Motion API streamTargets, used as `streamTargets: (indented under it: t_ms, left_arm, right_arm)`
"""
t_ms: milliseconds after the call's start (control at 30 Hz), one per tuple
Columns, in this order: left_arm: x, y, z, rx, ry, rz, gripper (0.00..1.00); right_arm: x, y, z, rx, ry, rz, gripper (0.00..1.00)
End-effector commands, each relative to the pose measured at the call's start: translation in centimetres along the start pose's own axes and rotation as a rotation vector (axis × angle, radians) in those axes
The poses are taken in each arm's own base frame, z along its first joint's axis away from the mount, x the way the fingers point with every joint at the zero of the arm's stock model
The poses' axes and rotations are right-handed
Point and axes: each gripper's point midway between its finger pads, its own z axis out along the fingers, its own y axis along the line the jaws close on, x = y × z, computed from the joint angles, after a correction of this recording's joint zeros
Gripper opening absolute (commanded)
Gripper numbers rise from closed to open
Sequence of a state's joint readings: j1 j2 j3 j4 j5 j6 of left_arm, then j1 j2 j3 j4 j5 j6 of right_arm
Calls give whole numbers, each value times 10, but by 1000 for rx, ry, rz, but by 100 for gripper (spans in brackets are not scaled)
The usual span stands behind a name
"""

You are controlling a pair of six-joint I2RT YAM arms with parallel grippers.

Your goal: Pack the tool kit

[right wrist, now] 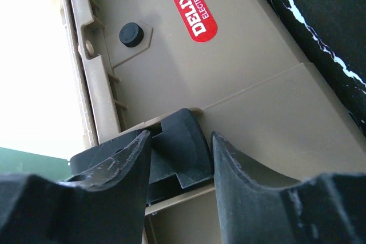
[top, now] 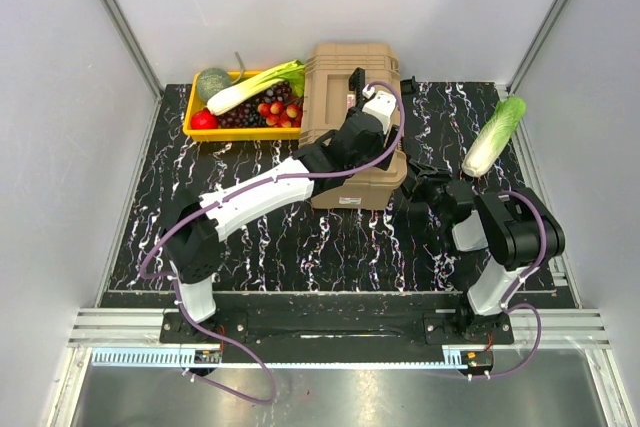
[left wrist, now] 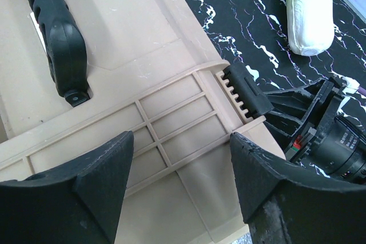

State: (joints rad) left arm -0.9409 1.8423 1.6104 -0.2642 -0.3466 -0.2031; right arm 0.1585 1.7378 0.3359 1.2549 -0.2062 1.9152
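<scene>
Your toolbox (top: 340, 72) sits closed on the table (top: 330, 247), mid-table toward 12 o'clock. Its long axis runs 12 to 6 and its latch side faces 3. Your left gripper (left wrist: 180, 178) hangs over the ribbed lid (left wrist: 171, 118), jaws spread, holding nothing. Your right gripper (right wrist: 180, 136) straddles a black latch (right wrist: 177, 158); you can't tell whether it's pinching.

Lab robot cell — white enclosure walls (top: 60, 97), aluminium rails (top: 330, 327), marbled tabletop (top: 330, 247).

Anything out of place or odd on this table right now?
A napa cabbage lies loose at the right of the table, apart from the yellow crate holding the other produce. The toolbox looks intact.
</scene>
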Motion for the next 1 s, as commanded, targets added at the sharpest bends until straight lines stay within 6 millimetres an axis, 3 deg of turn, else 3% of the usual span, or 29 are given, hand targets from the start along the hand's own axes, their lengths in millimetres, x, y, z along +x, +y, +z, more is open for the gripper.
streamTargets:
  t_ms: [0,300,567,700,967]
  left_arm:
    - [212,43,-35,-63,740,296,71]
    - [212,43,-36,-65,739,295,71]
    - [213,44,-36,-69,741,299,71]
    - [215,43,-36,-63,745,293,71]
    - [214,43,-36,-61,744,292,71]
  right_arm:
    - [54,91,-20,-352,168,-78,47]
    - [66,106,-22,-362,170,-181,41]
    - [85,130,-25,-316,147,-396,41]
    - [90,138,-26,-295,138,-481,43]
    - [102,133,-23,-291,212,-557,54]
